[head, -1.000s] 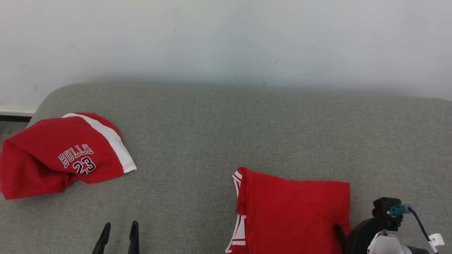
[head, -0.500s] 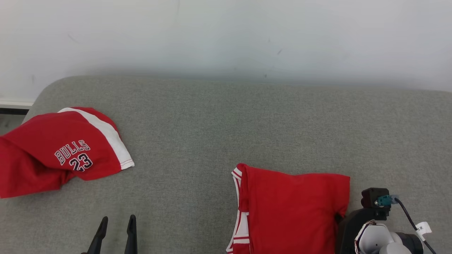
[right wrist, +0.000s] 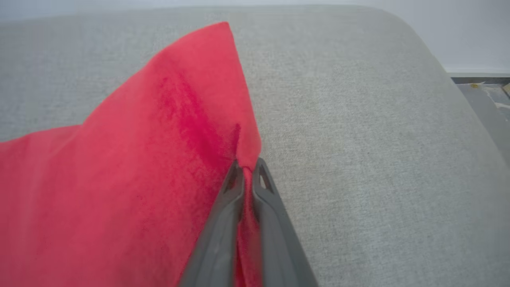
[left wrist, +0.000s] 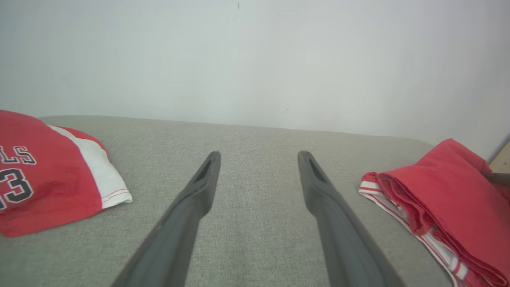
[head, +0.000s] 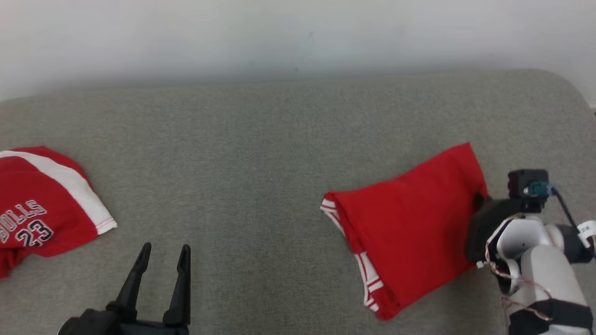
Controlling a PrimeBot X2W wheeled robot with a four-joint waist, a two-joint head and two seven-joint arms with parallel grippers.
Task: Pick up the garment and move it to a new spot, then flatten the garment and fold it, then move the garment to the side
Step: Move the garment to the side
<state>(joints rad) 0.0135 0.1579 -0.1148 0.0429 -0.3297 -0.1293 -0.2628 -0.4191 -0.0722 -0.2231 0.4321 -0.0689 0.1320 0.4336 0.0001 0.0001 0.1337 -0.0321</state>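
Note:
The garment [head: 409, 232] is a folded red jersey with white-striped trim, lying slanted on the right part of the grey couch [head: 260, 153]. My right gripper [head: 477, 202] is shut on its right edge. In the right wrist view the fingers [right wrist: 247, 165] pinch a fold of the red cloth [right wrist: 139, 159], which rises to a peak ahead of them. My left gripper [head: 165, 249] hovers open over bare cushion at the lower left, well apart from the garment. In the left wrist view, its fingers [left wrist: 259, 157] hold nothing and the garment [left wrist: 442, 203] lies to their right.
A second red piece with a white stripe and "BULLS 23" lettering [head: 37, 218] lies at the couch's left end [left wrist: 44, 175]. A pale wall [head: 298, 32] backs the couch. The cushion's rounded right edge [right wrist: 458, 99] drops to the floor [right wrist: 490, 103].
My right gripper has shut on the garment's right edge and drawn it toward the far right, so the garment now lies slanted. The head view has turned right. The left gripper stays open.

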